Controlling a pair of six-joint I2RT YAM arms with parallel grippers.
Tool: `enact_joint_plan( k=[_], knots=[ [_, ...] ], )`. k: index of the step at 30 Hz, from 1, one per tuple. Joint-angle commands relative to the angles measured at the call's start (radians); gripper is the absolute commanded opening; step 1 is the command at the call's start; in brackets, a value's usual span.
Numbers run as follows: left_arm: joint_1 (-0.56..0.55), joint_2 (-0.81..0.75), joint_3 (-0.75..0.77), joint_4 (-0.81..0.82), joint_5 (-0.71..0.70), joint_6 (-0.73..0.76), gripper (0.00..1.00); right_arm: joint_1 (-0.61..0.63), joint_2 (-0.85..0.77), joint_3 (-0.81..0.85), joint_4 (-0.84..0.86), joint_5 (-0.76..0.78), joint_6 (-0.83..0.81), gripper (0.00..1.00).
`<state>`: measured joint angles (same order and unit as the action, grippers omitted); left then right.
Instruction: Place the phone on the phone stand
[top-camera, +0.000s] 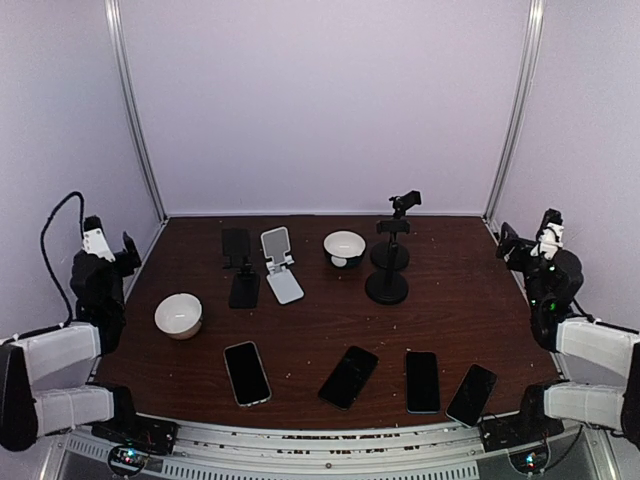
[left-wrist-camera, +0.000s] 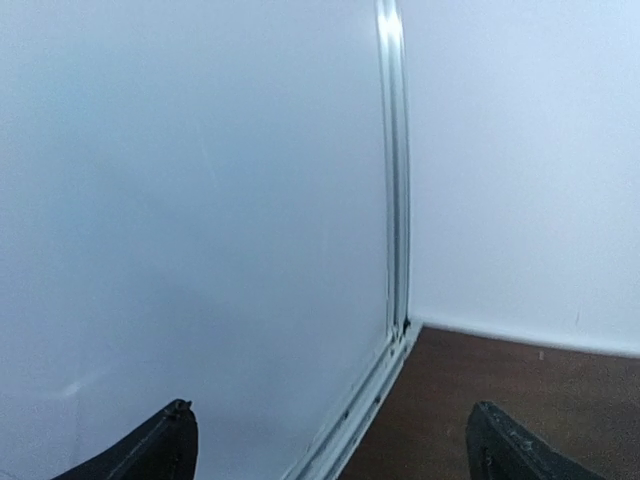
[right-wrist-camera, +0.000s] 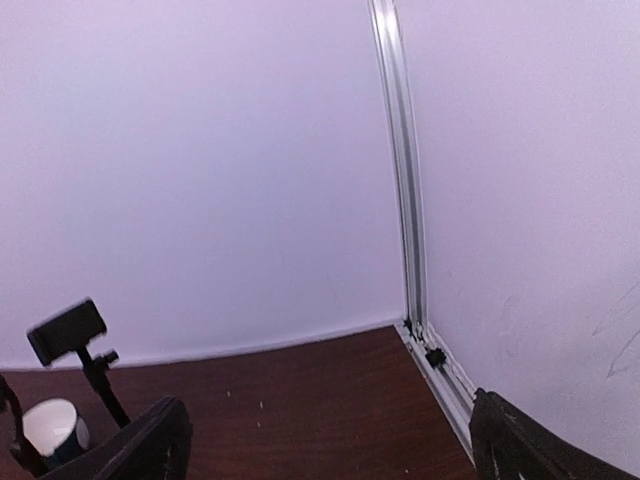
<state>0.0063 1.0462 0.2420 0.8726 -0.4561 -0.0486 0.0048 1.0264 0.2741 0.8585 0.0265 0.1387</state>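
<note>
Top external shows left gripper (top-camera: 120, 250) and right gripper (top-camera: 520, 245) wide open, empty; I would pinch the seven o'clock phone (top-camera: 246, 372) by its long edges, keeping it level.

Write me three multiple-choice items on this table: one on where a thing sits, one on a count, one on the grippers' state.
1. The white stand sits: A) just right of the black folding stand; B) at the near edge; C) in the far right corner.
2. Phones lying on the table: A) two; B) four; C) six.
3. The left gripper and right gripper are: A) both open and empty; B) both shut; C) each shut on a bowl.
Key: 1 A, the two stand side by side at the back left. 2 B, four lie in a row along the near edge. 3 A, each wrist view shows the jaws wide apart with nothing between.
</note>
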Motion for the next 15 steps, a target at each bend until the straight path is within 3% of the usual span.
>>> enact_joint_plan(
  k=[1, 6, 8, 12, 15],
  knots=[
    [-0.014, -0.148, 0.158, -0.181, -0.131, -0.091, 0.95, -0.011, -0.127, 0.108, -0.174, -0.004, 0.184, 1.0],
    [-0.086, -0.215, 0.337, -0.491, -0.046, -0.161, 0.89, -0.004, -0.155, 0.35, -0.532, -0.381, 0.259, 1.0],
    [-0.139, -0.199, 0.428, -0.575, -0.02, -0.154, 0.89, 0.014, -0.142, 0.415, -0.641, -0.447, 0.268, 1.0],
    [-0.24, -0.14, 0.533, -0.654, 0.108, -0.143, 0.87, 0.126, -0.107, 0.543, -0.97, -0.341, 0.205, 1.0],
    [-0.357, -0.082, 0.59, -0.653, 0.169, -0.06, 0.84, 0.31, -0.078, 0.619, -1.204, -0.127, 0.151, 1.0]
  ],
)
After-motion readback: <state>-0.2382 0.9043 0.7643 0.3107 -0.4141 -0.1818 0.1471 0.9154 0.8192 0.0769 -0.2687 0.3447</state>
